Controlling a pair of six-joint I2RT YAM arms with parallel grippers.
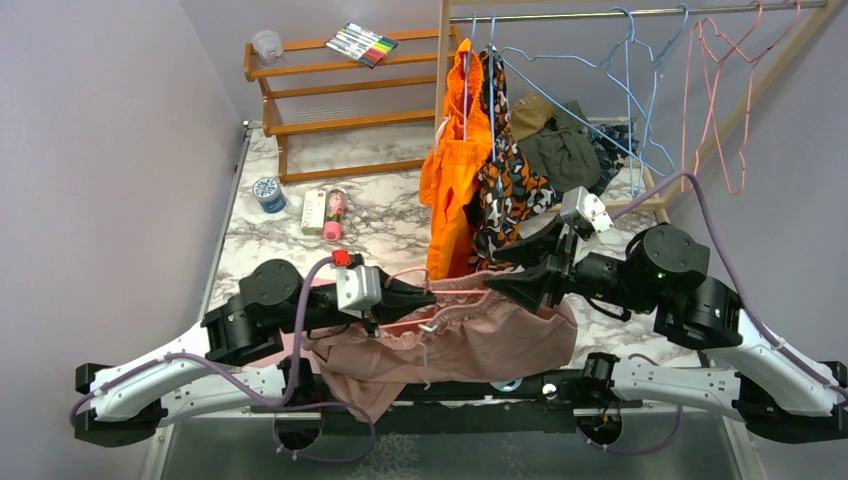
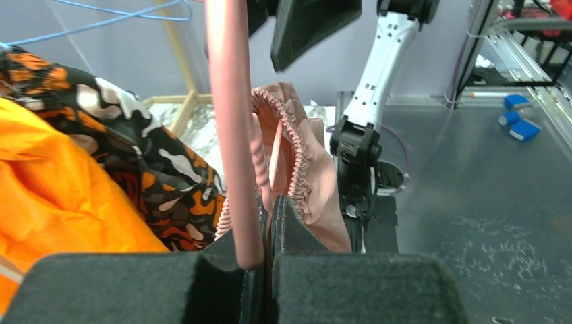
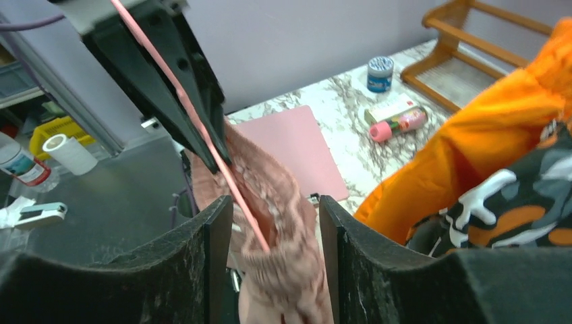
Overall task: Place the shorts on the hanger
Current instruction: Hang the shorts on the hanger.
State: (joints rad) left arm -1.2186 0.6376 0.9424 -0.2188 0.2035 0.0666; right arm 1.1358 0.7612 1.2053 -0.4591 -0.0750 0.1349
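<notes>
Dusty-pink shorts [image 1: 470, 340] just beneath the left hand [image 1: 428, 298], closed on the hanger [image 2: 229, 135]; waistband within the open right hand [image 3: 275, 208].

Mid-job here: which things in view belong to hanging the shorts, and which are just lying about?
In the job: dusty-pink fabric shorts with gathered waistband; thin pink wire hanger, clamped in the left gripper; right gripper, open around the waistband.

Lying about: plain orange garment, orange-black camouflage garment, light-blue wire hangers, pack of coloured markers, small pink bottle.

shorts [image 1: 470, 345]: soft matt cloth | hanger [image 2: 229, 135]: smooth coated wire | table [image 1: 390, 220]: marbled, smooth
</notes>
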